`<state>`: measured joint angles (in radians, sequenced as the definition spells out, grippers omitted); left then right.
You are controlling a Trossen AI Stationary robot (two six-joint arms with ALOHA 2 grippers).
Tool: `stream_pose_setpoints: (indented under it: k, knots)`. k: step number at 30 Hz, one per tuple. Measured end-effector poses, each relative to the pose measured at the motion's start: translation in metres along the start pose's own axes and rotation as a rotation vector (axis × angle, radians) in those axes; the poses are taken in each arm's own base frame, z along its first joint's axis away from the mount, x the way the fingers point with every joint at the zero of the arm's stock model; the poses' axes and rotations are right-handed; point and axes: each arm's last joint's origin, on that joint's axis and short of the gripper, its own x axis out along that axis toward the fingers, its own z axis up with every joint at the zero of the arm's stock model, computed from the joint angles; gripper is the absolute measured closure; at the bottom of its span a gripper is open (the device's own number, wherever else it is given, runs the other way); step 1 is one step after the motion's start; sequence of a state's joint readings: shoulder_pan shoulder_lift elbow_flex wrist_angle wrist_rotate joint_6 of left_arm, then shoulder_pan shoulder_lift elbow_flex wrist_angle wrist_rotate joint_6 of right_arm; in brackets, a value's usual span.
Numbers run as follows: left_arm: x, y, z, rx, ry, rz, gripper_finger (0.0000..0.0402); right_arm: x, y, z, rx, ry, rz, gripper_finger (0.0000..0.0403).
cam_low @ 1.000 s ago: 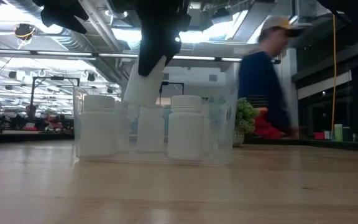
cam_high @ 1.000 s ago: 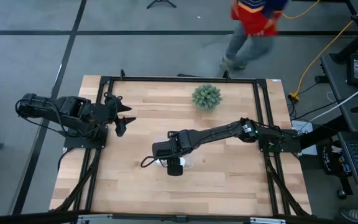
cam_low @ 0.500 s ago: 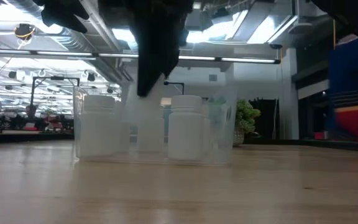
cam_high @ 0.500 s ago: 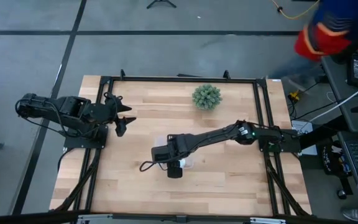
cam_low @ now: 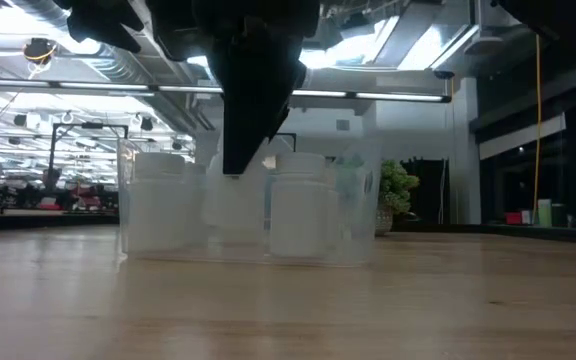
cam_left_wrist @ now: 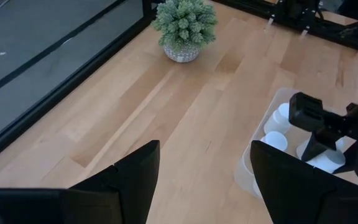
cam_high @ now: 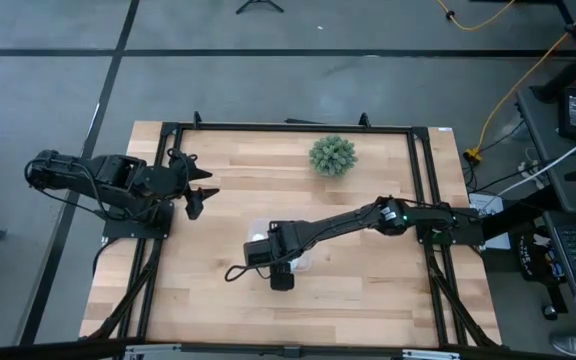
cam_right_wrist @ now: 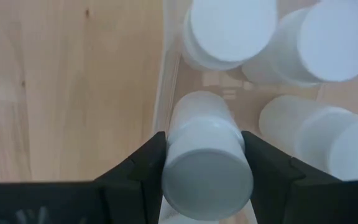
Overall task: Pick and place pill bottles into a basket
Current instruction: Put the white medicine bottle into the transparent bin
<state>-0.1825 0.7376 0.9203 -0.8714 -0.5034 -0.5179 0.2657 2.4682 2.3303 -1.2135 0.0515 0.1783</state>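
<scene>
A light wooden table (cam_high: 358, 295) is set on a grey floor (cam_high: 268, 80) marked with dark lines. Ceiling light strips (cam_low: 368, 95) and distant desks (cam_low: 28, 205) are seen beyond.

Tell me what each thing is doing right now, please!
right gripper: shut on a pill bottle, lowering it inside the basket
other pill bottles: standing upright in the basket
left gripper: open, empty, waiting at the table's left edge
green plant: upright, untouched
</scene>
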Motion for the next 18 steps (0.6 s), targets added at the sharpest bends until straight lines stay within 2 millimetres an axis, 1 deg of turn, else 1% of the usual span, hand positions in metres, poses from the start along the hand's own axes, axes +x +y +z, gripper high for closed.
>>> stream_pose_setpoints:
  k: [4,8,14,18]
  knots:
    - [0.0,0.0,0.0,0.0,0.0,0.0,0.0158,0.0079,0.0001,-0.001,-0.001,0.023,-0.003,0.0235]
    - [-0.0001,0.0,0.0,0.0,-0.001,0.0,0.0158,0.0099,-0.0005,-0.0032,-0.002,0.05,-0.007,0.0234]
    - [0.0,-0.0001,0.0,0.008,0.002,-0.004,0.0158,0.0101,-0.0052,-0.0028,0.031,0.058,0.01,0.0206]
    - [0.0,-0.0001,0.0,0.008,0.002,-0.003,0.0158,0.0102,-0.0055,-0.0018,0.033,0.049,0.016,0.0197]
